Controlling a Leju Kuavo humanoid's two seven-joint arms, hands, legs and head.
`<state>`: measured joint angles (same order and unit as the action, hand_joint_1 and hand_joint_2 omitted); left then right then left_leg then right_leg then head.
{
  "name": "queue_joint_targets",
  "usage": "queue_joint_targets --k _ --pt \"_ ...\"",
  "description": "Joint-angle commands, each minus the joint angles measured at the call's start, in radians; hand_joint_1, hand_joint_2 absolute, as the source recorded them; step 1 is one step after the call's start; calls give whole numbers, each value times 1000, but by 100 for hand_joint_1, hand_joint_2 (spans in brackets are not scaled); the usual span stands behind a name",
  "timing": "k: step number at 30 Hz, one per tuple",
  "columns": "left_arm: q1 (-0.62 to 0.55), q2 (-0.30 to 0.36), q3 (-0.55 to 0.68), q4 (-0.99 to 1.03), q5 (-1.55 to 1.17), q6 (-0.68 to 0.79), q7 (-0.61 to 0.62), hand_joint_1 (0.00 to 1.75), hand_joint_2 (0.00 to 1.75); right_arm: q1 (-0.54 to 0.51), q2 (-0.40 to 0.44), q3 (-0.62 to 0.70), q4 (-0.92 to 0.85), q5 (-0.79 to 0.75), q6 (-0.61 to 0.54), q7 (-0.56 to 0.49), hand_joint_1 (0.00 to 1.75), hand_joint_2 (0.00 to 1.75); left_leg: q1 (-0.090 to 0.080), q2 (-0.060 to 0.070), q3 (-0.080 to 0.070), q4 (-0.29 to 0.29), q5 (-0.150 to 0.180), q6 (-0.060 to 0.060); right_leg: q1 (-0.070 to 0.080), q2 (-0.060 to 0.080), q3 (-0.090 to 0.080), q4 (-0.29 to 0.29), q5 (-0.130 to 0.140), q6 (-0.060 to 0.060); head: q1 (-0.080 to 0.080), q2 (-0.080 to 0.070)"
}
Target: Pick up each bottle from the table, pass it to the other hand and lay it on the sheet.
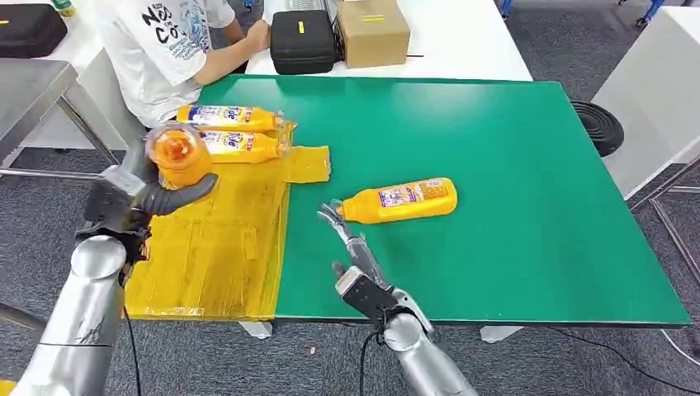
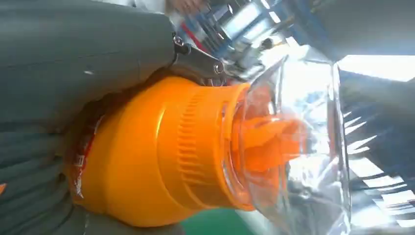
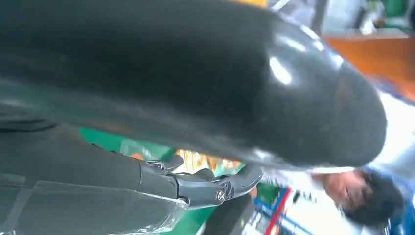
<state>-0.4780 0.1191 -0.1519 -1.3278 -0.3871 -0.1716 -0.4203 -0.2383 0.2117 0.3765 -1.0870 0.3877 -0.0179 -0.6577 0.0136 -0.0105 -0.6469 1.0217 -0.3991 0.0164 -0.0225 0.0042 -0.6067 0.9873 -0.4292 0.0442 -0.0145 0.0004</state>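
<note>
The left hand (image 1: 132,202) is wrapped tight around an orange bottle (image 1: 177,154) above the yellow sheet (image 1: 215,247). The right hand (image 1: 351,247), fingers apart, reaches another bottle (image 1: 402,200) mid-table (image 1: 512,206).

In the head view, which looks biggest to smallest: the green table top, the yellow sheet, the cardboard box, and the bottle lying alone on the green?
1. Green table top
2. Yellow sheet
3. and 4. Cardboard box and lone orange bottle: they look about alike, and the box is farther away, so I won't rank them.

Four bottles (image 1: 397,200) (one held); one sheet (image 1: 216,247)
</note>
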Motion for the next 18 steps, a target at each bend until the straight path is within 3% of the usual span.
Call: queue_joint_targets --k 1,2,12,18 --pt "-158 144 -281 332 -327 59 37 175 175 87 -75 -211 -268 -49 5 14 0 0 0 -5 3 0 0 0 1 -6 5 0 -2 -2 0 0" --pt "-149 152 -297 332 -358 65 45 175 175 98 -80 -226 -292 -56 15 16 0 175 1 -5 5 0 -1 0 1 -7 7 -1 -3 -3 0 0" --pt "-55 328 -446 246 -593 40 124 175 175 191 -88 -318 -390 -141 86 -30 0 175 0 2 3 -1 -2 0 0 1 3 -1 -1 -2 0 0" --pt "-52 322 -473 295 -623 33 151 175 175 159 -85 -299 -337 -139 91 -34 0 175 1 3 8 -1 -3 0 2 2 8 -2 -2 -4 0 0"
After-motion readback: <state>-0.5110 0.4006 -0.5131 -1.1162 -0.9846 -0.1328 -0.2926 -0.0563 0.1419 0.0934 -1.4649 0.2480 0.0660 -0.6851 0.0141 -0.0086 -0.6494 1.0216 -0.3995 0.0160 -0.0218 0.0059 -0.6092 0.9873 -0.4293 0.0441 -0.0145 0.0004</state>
